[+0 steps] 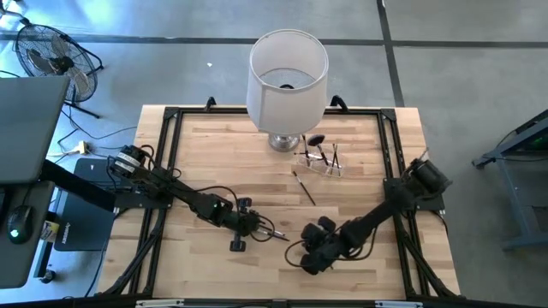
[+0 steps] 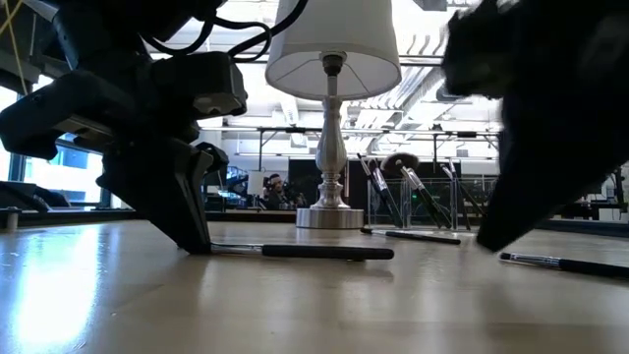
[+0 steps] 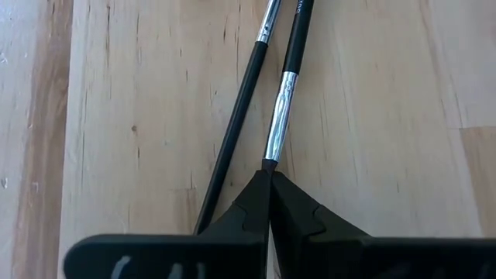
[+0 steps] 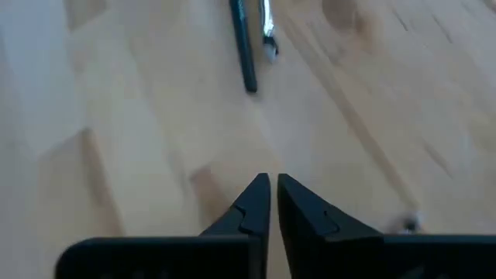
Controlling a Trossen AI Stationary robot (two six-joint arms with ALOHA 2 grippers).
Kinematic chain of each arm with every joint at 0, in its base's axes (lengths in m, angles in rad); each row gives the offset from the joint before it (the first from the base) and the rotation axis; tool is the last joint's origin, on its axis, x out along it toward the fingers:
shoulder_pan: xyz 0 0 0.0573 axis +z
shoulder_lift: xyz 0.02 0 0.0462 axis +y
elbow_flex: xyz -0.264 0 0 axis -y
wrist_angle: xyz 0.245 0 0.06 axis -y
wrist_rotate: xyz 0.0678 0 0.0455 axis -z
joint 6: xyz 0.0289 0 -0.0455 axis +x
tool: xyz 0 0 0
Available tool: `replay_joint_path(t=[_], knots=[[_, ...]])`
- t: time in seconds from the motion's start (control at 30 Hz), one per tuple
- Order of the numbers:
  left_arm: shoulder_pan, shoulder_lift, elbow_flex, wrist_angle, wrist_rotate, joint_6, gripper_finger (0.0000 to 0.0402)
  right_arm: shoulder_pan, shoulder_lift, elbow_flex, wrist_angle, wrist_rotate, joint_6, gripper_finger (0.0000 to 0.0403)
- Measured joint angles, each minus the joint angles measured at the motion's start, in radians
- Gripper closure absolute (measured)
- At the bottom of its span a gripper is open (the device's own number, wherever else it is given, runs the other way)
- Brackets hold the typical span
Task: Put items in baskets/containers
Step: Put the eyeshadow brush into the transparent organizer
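standing brushes (image 1: pixel 324 152) fill clear holder (image 1: pixel 320 164); left gripper (image 3: pixel 270 180) pinches brush tip (image 3: pixel 270 163); right gripper (image 4: pixel 271 188) fingers slightly apart.

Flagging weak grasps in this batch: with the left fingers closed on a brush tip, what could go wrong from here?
1. The left gripper pinches only the very end of a brush, so it may pivot or slip when lifted.
2. A second brush lies right beside it and could get dragged along.
3. The holder already has brushes leaning in it and stands close to the lamp; a swinging brush might knock them.
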Motion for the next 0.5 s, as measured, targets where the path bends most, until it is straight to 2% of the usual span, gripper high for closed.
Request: replay_joint_path(t=[0.23, 0.37, 0.5], knots=[[0.0, 0.002, -0.003, 0.026, -0.002, -0.001, 0.0401, -0.038, 0.058, 0.0, 0.151, -0.007, -0.176, 0.0324], [0.0, 0.004, -0.003, 0.038, -0.001, -0.001, 0.0401, -0.046, 0.066, 0.0, 0.161, -0.009, -0.278, 0.0291], [0.0, 0.005, -0.003, 0.046, -0.001, -0.003, 0.0401, -0.049, 0.066, 0.0, 0.16, 0.017, -0.386, 0.028]])
